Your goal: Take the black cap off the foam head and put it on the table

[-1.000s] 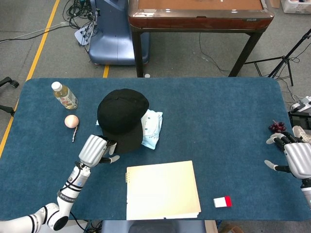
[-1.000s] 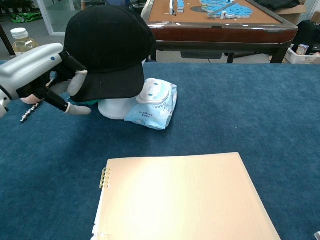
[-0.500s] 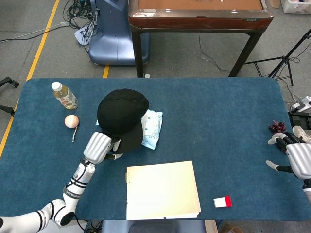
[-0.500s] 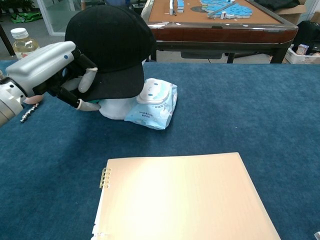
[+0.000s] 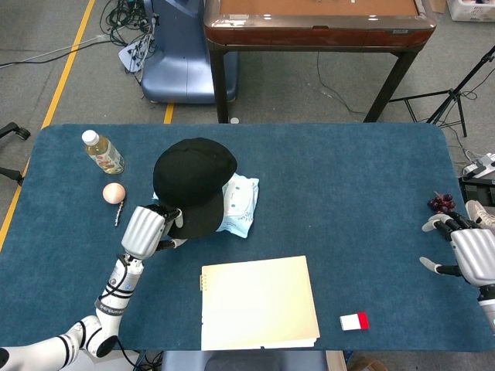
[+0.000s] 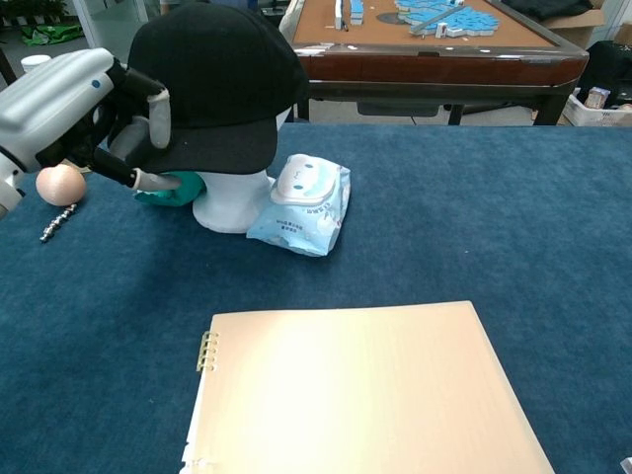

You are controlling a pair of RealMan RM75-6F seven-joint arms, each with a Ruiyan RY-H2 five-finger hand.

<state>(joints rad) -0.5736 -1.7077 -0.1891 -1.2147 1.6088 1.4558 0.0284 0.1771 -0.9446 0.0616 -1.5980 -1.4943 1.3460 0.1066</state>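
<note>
Lab: floor cables [image 5: 128,15], tripod [image 5: 464,85].

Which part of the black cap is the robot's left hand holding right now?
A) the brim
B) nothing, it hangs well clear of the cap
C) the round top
A: in the chest view the left hand has its fingers wrapped over the brim edge of the black cap, which sits on the foam head.

Small red-and-white box right of notebook [image 5: 259,301].
</note>
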